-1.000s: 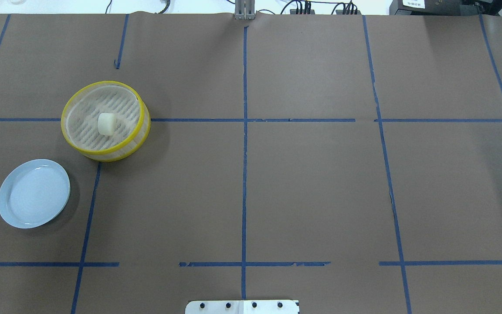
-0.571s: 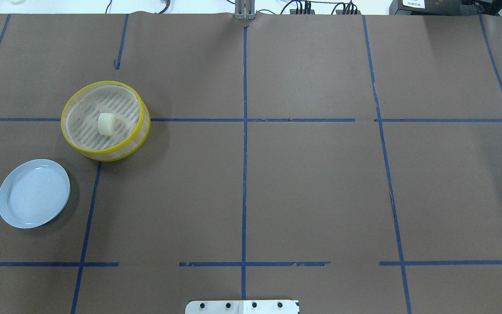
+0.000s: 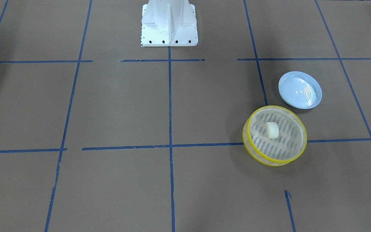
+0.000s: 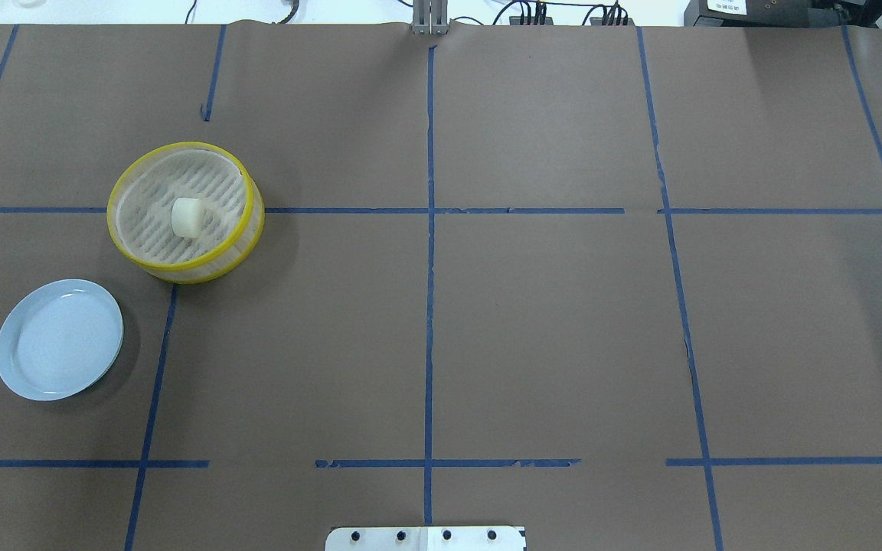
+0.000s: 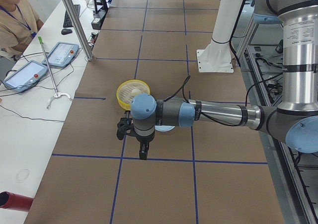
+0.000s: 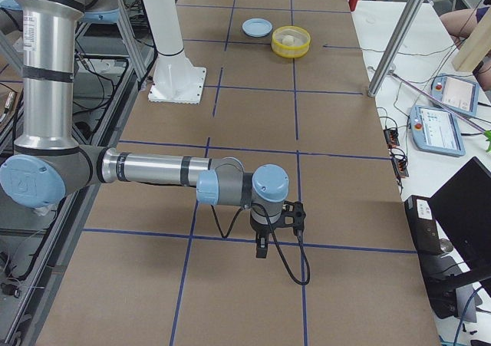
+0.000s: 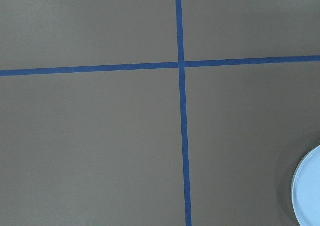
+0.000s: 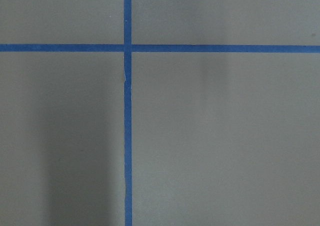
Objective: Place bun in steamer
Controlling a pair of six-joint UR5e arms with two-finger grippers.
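The cream-white bun [image 4: 187,216] lies on the slatted floor inside the yellow-rimmed steamer [image 4: 188,277], at the table's left in the overhead view. Both also show in the front-facing view, bun [image 3: 272,130] and steamer [image 3: 277,107]. No gripper is in the overhead or front-facing view. In the exterior left view my left gripper [image 5: 143,153] hangs over bare table, on the near side of the steamer [image 5: 120,96]. In the exterior right view my right gripper [image 6: 262,246] hangs over bare table far from the steamer [image 6: 291,52]. I cannot tell whether either is open or shut.
A pale blue plate [image 4: 58,339] lies empty beside the steamer, nearer the robot; its edge shows in the left wrist view [image 7: 307,193]. The white robot base [image 3: 169,32] stands at the table's middle edge. Blue tape lines cross the brown table cover.
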